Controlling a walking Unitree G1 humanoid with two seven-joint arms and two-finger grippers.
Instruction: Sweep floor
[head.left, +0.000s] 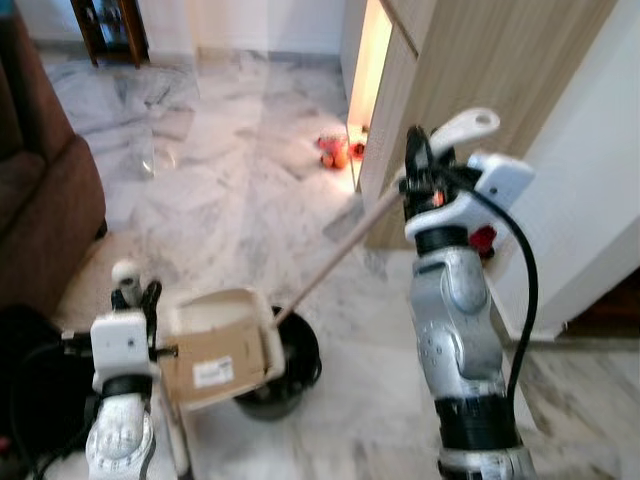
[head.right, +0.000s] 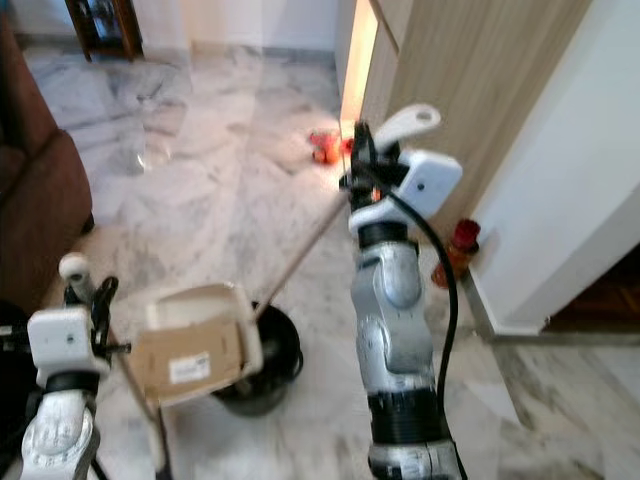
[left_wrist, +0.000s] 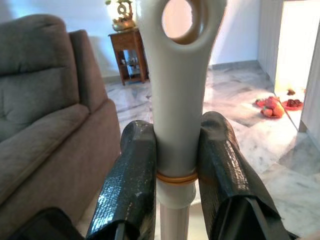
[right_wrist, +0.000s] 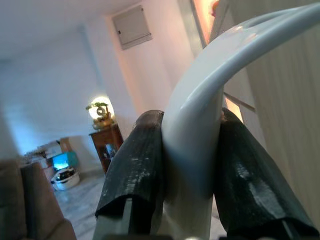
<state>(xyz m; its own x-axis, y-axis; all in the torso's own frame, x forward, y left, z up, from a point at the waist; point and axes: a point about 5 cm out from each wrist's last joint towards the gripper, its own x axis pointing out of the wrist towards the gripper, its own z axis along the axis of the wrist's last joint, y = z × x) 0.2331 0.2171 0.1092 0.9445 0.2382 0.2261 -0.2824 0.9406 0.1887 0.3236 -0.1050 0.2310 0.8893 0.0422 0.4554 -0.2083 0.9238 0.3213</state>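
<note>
Now my right hand (head.left: 418, 160) is raised in front of me, its fingers (right_wrist: 135, 165) clamped on the white grip of the dustpan (head.left: 335, 253); the dustpan's shaft slants down and away from that hand toward my left, its lower end by the black bucket (head.left: 295, 365) on the marble floor (head.left: 230, 200); my left hand (head.left: 140, 298) sits low on my left side, its fingers (left_wrist: 132, 180) closed around the pale handle (left_wrist: 175, 100) of the broom (head.left: 220, 345); the dustpan's open tray, with a cardboard panel and a white label, tilts just beside the bucket and overlaps its rim; a brown sofa (head.left: 40, 190) stands to my left; a wooden cabinet (head.left: 480, 70) rises ahead on my right, with small red things (head.left: 335, 150) on the floor near its lit edge; a dark side table (head.left: 110, 30) stands far back.
</note>
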